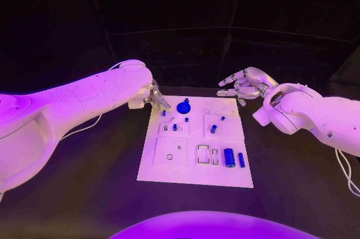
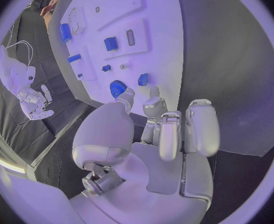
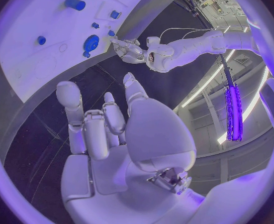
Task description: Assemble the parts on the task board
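The parts [image 1: 229, 157] on the board [image 1: 196, 174] at the frame's centre look small, rigid and light, probably smooth plastic, so you should pinch each across its sides, taking the round gear [image 1: 183, 107] by its rim. Your left hand [image 1: 155, 98] sits at the board's upper left corner, fingers [image 2: 154, 106] apart and holding nothing; the right hand [image 1: 241, 85] hovers spread and empty beyond the upper right corner. I can read no writing.
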